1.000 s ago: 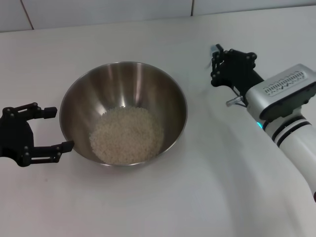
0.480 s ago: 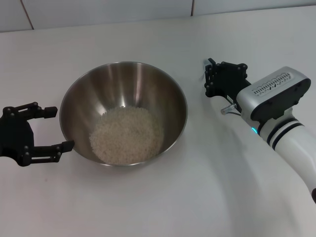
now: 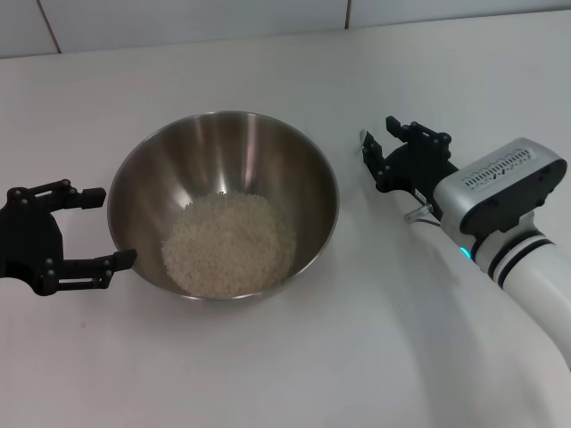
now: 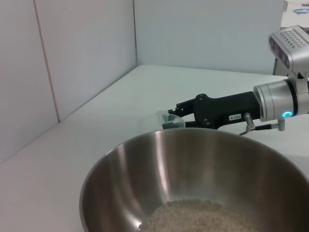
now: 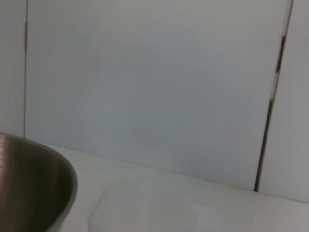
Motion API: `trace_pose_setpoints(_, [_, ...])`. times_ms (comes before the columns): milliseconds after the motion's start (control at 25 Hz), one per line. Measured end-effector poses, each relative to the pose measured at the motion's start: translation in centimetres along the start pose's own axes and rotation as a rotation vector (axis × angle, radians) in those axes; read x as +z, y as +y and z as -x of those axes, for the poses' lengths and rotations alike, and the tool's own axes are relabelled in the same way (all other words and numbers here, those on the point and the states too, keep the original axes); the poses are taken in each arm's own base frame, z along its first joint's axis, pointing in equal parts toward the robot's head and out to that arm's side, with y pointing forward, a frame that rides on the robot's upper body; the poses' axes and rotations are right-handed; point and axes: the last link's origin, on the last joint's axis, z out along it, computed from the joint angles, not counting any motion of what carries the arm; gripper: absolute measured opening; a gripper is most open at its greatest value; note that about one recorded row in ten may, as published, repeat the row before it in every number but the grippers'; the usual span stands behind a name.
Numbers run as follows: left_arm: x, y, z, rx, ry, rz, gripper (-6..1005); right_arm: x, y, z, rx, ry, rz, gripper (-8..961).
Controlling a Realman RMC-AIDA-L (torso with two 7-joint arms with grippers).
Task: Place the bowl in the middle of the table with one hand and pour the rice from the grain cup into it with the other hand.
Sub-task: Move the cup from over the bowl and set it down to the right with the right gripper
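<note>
One bowl [image 3: 223, 203], stainless steel, round and deep, stands upright near the middle of the table [image 3: 294, 374] with its mouth facing up; being round, it has no long axis in plan. Contents: one heap of rice [image 3: 228, 242], pale and granular, lying on the bottom and spread slightly toward the near wall; it also shows at the bottom of the bowl in the left wrist view [image 4: 193, 217]. One grain cup [image 4: 169, 118], clear plastic, is to the right of the bowl and apart from its rim, tipped on its side so that its long axis runs roughly level and its open mouth points toward the bowl; in the head view only a pale edge of it shows at the fingertips, and no rice can be made out inside it. One right gripper [image 3: 375, 159], black, on a white-and-silver arm, has its two fingers opening around the cup, above the table just right of the bowl. One left gripper [image 3: 96, 227], black, sits at the bowl's left side with its fingers spread wide and holding nothing; the nearer fingertip is right at the bowl's outer wall, contact not clear. One tiled wall [image 3: 178, 22] runs along the table's far edge.
</note>
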Motion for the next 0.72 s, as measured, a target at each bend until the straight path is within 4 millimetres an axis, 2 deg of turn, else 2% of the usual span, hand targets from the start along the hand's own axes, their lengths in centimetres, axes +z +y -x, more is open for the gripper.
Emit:
trace_pose_setpoints(240, [-0.1,0.0,0.0,0.000,-0.001,0.000,872,-1.5,0.2,-0.9,0.045,0.000,-0.015,312])
trace_pose_setpoints(320, [-0.1,0.0,0.0,0.000,-0.001,0.001,872,-3.4,0.6,-1.4,0.065,-0.034,-0.017,346])
trace_pose_setpoints(440, [0.0,0.0,0.0,-0.001,-0.001,0.001,872,-5.3,0.9,-1.9,0.086,-0.061,-0.016,485])
trace_pose_setpoints(480, [0.0,0.0,0.0,-0.001,-0.001,0.001,872,-5.3,0.9,-1.9,0.086,-0.061,-0.016,531])
trace_pose_setpoints(520, [-0.1,0.0,0.0,-0.001,0.000,0.000,873,-6.4,1.0,-2.2,0.107,-0.074,0.003,577])
trace_pose_setpoints(560, [-0.1,0.0,0.0,-0.001,0.000,0.000,873,-6.4,1.0,-2.2,0.107,-0.074,0.003,687])
trace_pose_setpoints(600, [-0.1,0.0,0.0,-0.001,-0.001,0.000,873,-7.6,0.8,-2.0,0.143,-0.106,0.022,797])
trace_pose_setpoints(640, [-0.1,0.1,0.0,-0.001,-0.001,-0.001,873,-7.6,0.8,-2.0,0.143,-0.106,0.022,802])
trace_pose_setpoints(720, [-0.1,0.1,0.1,-0.002,-0.001,-0.002,873,-9.9,-0.3,-0.6,0.194,-0.241,0.037,811])
